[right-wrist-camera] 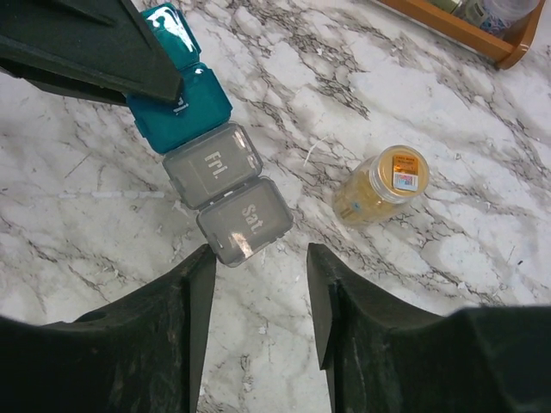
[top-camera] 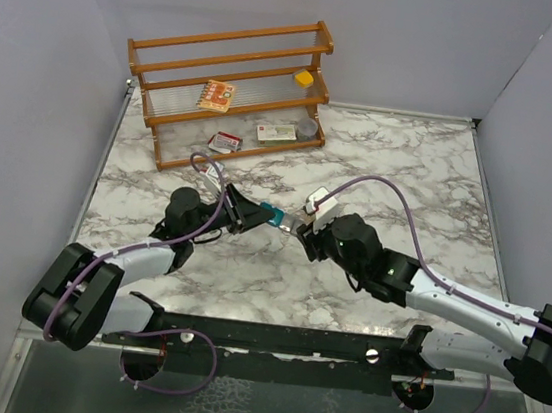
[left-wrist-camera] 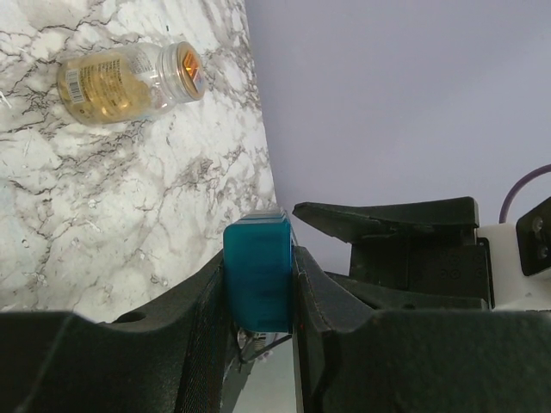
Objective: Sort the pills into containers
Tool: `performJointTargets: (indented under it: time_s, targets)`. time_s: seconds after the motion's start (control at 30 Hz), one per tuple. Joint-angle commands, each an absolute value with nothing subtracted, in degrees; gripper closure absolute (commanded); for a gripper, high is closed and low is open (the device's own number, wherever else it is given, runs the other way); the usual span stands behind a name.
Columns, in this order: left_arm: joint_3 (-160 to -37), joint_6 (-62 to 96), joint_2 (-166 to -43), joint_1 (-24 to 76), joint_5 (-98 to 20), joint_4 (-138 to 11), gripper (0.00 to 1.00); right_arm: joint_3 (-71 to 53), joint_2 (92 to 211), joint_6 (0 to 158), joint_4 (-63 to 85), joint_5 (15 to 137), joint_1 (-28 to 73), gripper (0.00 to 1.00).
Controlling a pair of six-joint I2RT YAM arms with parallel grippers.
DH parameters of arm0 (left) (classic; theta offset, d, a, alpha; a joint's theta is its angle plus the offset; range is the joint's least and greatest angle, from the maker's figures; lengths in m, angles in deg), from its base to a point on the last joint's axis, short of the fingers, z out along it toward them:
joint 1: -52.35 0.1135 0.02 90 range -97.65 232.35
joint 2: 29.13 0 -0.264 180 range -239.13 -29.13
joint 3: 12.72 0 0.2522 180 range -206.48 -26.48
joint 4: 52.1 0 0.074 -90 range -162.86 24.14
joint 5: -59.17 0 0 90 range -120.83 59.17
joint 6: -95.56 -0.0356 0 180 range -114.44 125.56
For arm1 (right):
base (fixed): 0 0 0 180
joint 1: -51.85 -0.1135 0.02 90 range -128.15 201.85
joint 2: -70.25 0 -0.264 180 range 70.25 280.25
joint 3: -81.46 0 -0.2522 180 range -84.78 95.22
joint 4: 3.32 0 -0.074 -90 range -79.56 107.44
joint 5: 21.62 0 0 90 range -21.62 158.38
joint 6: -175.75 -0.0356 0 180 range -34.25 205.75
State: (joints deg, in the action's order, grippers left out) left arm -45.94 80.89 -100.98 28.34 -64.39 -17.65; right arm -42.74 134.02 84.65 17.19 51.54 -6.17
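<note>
Since the containers [right-wrist-camera: 213, 163] are a thin strip of small joined plastic boxes, teal at one end and grey translucent at the other with "Fri" and "Sat" on the lids, you should treat them as very light, stiff and smooth, so likely to slip or twist under a hard pinch. Your left gripper [left-wrist-camera: 258, 280] is clamped on the teal end, its fingers pressing the flat sides, and the strip juts out from it over the marble table [right-wrist-camera: 448, 275] between the two arms; it is lifted, not resting on the marble. Your right gripper [right-wrist-camera: 258, 288] has its jaws apart, the "Sat" box just ahead of the tips and nothing held. If you take hold there, grip the outer walls across the width, not the lid, since the lids probably snap open with little force and squeezing could pop one or flex the joints. The pill bottle [right-wrist-camera: 383, 185] stands upright near the strip.
</note>
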Motion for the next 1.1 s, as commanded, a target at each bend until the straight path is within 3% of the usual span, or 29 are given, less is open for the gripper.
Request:
performJointTargets:
  time_s: [0.0,0.2,1.07]
  targets:
    - [-44.7,80.97,-98.94,28.27,-65.45,-15.89,0.92,-40.94,134.51,86.21,12.26,47.4,-6.29,0.59]
    - [-44.04,80.97,-98.2,28.31,-65.98,-15.94,0.91,-40.7,133.59,86.95,10.42,46.47,-6.28,0.67]
    - [-43.45,84.75,-96.19,28.28,-65.81,-12.1,0.91,-42.28,131.52,85.2,11.02,50.89,-6.31,0.64]
